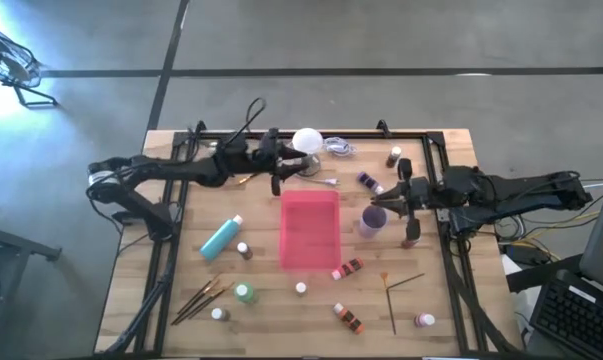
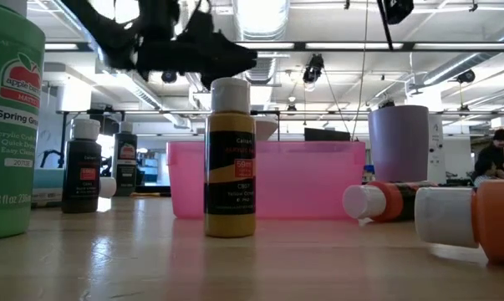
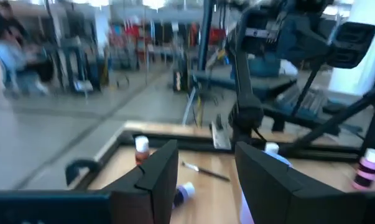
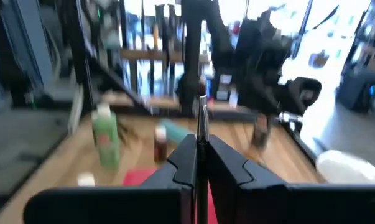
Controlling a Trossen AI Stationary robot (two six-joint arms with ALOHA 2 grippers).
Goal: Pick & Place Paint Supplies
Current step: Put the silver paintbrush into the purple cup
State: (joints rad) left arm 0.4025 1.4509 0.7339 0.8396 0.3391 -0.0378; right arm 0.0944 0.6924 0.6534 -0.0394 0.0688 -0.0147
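Wooden table (image 1: 131, 300) from above: a pink tray (image 1: 310, 230) sits mid-table. The left gripper (image 1: 278, 180) hangs beyond the tray's far end. The right gripper (image 1: 389, 200) hovers just beside a lilac cup (image 1: 372, 222) toward the right edge. A teal bottle (image 1: 221, 238) lies left of the tray, loose brushes (image 1: 203, 297) lie at the near left corner, and small bottles are scattered along the near edge.

Low view: a green bottle (image 2: 9, 125) reads "Apple Barrel" and "Spring Green", with "Acrylic Paint" below. The yellow bottle (image 2: 230, 159) carries a black label too small to read. Behind it stand the tray (image 2: 302, 180) and cup (image 2: 399, 142).

Left wrist view: the left gripper (image 3: 206, 180) stands moderately wide, nothing between its 2 fingers (image 3: 162, 174).

Right wrist view: the right gripper (image 4: 201, 162) is pinched tight on 1 brush (image 4: 201, 118), which stands upright.

The step looks like dropping that brush into the cup. Done well, it means centring the shaft over the mouth, lowering it inside the rim, then releasing without tipping the cup.
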